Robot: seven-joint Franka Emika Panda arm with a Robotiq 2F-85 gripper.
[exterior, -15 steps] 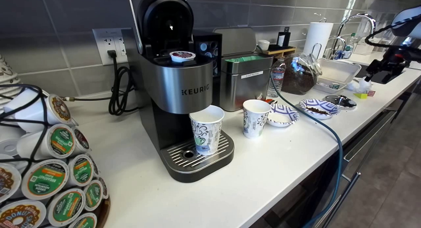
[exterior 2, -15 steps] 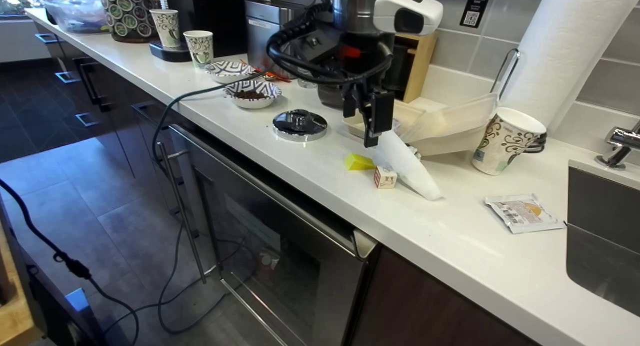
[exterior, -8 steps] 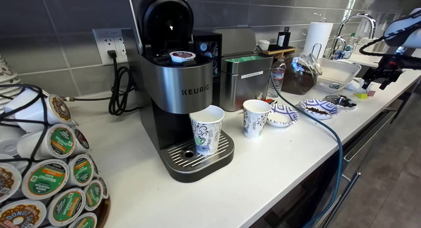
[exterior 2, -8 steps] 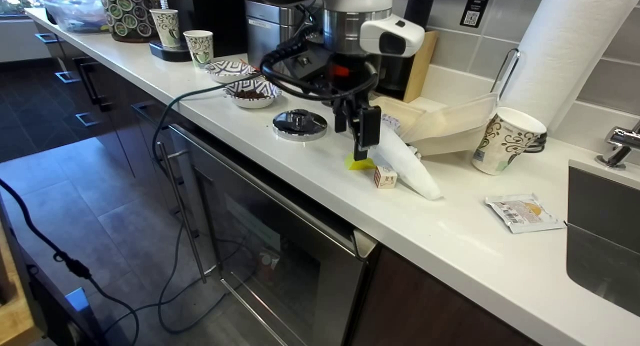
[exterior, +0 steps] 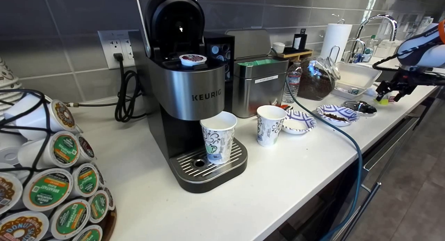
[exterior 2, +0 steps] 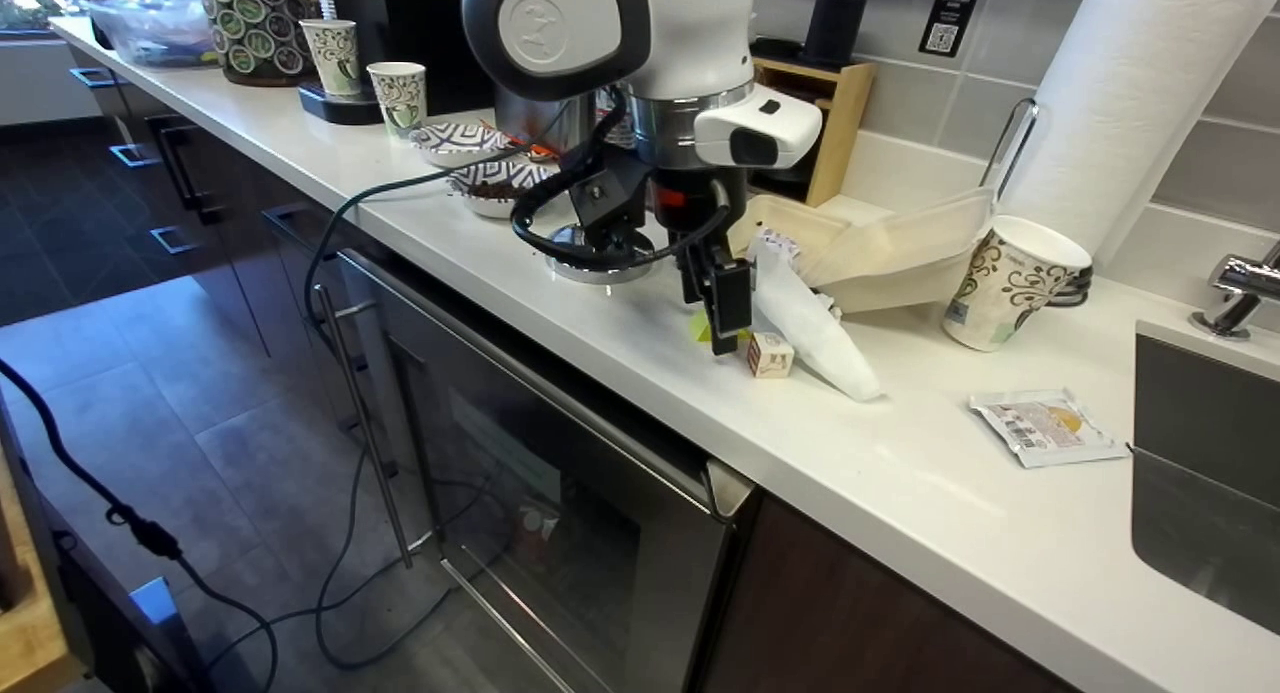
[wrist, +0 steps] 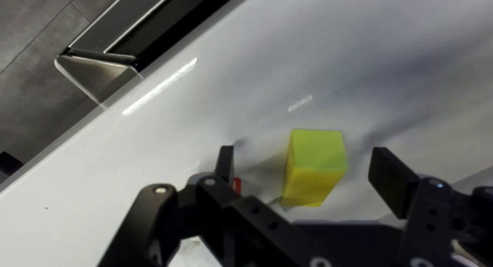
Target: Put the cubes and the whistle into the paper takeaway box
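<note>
Okay, my end effector [wrist: 302, 163] is spread wide, gripping nothing, straddling the yellow-green block [wrist: 316, 159] on the table [wrist: 154, 151].

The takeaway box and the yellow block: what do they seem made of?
The takeaway box looks like matte moulded paper pulp: cream-coloured, dull walls. The yellow block may be smooth plastic or painted wood: bright faces, no visible grain.

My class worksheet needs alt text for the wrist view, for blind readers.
An open black two-fingered gripper frames a boxy yellow-green block on a glossy white countertop, with gaps on both sides. Grey floor shows at upper left.
</note>
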